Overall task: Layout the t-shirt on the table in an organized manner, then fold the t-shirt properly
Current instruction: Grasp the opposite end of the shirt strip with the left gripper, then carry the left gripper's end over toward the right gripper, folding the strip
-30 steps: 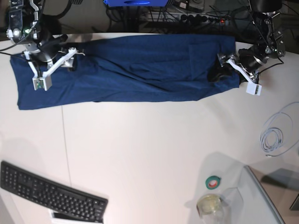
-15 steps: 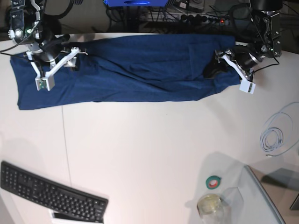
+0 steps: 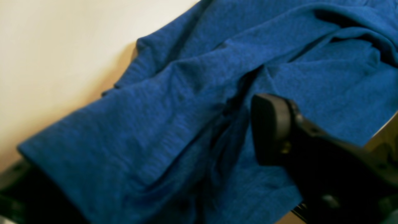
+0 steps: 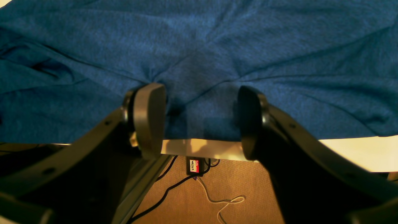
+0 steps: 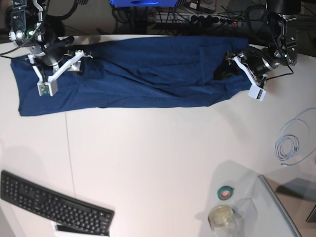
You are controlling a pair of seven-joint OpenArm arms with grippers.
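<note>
The dark blue t-shirt [image 5: 143, 71] lies as a long wrinkled band across the far side of the white table [image 5: 163, 148]. My right gripper [image 5: 78, 66] hovers above its left part near the far table edge. In the right wrist view this gripper [image 4: 199, 121] is open, both fingers held above puckered cloth [image 4: 199, 56]. My left gripper [image 5: 223, 73] sits on the shirt's right end. The left wrist view shows one black finger [image 3: 270, 130] on bunched fabric [image 3: 186, 93], while the other finger is hidden under the cloth, so the jaws stand apart.
A black keyboard [image 5: 54, 207] lies at the near left. A green tape roll [image 5: 225, 192], a clear jar [image 5: 222, 217] and a clear tray [image 5: 281, 212] sit near right. A coiled cable [image 5: 291, 145] lies at the right edge. Floor cables [image 4: 199, 186] show beyond the far edge.
My left gripper has shifted inward over the shirt's right end, its jaws narrowing and the cloth there bunching slightly. The right arm has barely moved.
</note>
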